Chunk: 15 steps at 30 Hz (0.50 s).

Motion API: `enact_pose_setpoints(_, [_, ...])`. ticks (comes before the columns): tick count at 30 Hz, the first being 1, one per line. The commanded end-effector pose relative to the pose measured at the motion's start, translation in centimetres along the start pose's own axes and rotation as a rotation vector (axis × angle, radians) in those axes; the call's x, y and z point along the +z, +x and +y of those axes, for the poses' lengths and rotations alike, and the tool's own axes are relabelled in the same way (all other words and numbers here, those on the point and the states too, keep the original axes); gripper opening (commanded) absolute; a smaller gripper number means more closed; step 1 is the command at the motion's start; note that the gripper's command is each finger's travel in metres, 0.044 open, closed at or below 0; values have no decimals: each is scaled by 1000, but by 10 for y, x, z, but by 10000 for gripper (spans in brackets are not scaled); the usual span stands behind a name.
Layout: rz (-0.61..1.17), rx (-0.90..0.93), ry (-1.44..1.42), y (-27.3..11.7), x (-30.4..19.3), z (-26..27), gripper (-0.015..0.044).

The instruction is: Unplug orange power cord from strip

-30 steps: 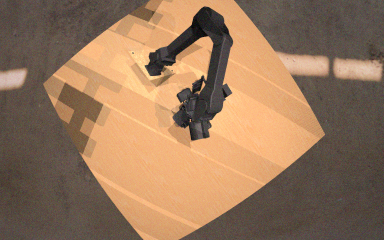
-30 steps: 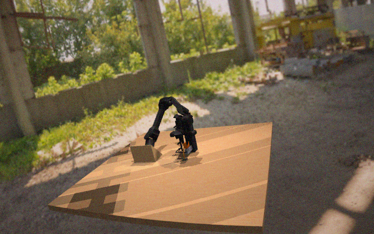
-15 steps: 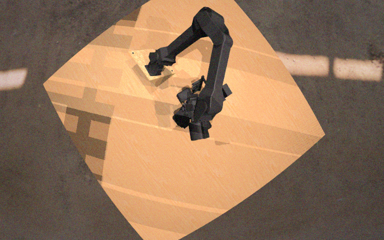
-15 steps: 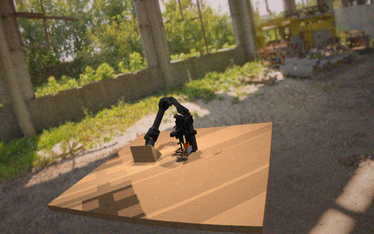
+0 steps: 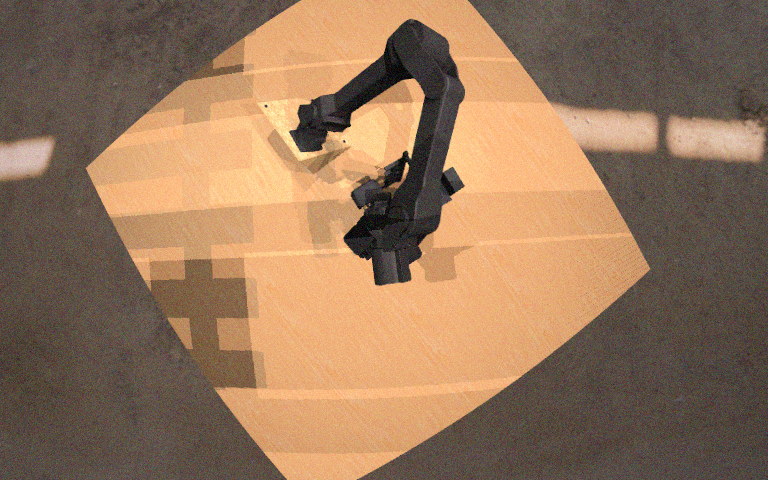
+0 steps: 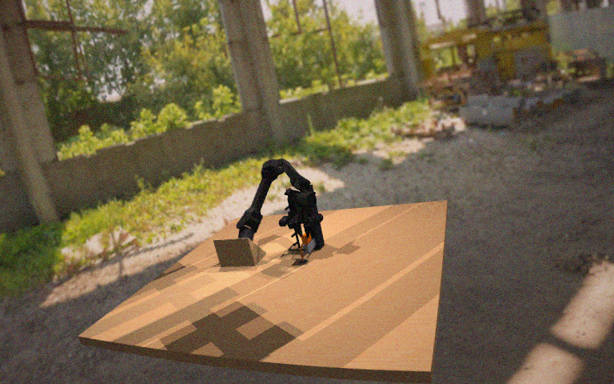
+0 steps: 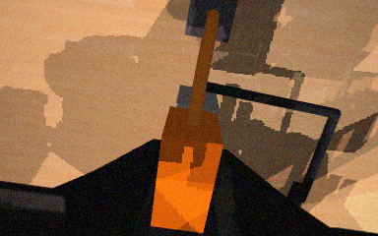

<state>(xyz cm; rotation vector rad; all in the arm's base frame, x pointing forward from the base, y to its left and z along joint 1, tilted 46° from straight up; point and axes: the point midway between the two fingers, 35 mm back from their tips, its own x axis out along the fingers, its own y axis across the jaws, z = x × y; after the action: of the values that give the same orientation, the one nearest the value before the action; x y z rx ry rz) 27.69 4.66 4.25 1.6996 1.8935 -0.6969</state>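
The orange plug (image 7: pixel 184 192) (image 6: pixel 307 238) stands between the two black fingers of my gripper (image 7: pixel 188 153), which touch both its sides in the wrist view; the gripper is shut on it. The orange cord (image 7: pixel 202 74) runs from the plug up to a dark block (image 7: pixel 196 33) (image 6: pixel 299 262). A small part of the grey power strip (image 7: pixel 184 95) shows just beyond the plug, and it shows under the plug in the exterior view (image 6: pixel 311 246). Whether the prongs sit in the strip is hidden. In the top view the arm covers the plug and strip.
A thin black angled bar (image 7: pixel 276 98) stands close to the right of the plug and cord. The arm's base stands by a sloped wooden block (image 6: pixel 233 253) to the left in the exterior view. Patchy shadows lie on the wooden table (image 6: pixel 380 317) (image 5: pixel 453 339).
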Motion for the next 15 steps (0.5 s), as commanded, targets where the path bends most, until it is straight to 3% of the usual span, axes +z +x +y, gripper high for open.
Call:
enact_pose_setpoints(1, [-63, 6, 22, -8, 31, -1, 0])
enact_pose_setpoints(15, [-63, 7, 24, -13, 53, -4, 0])
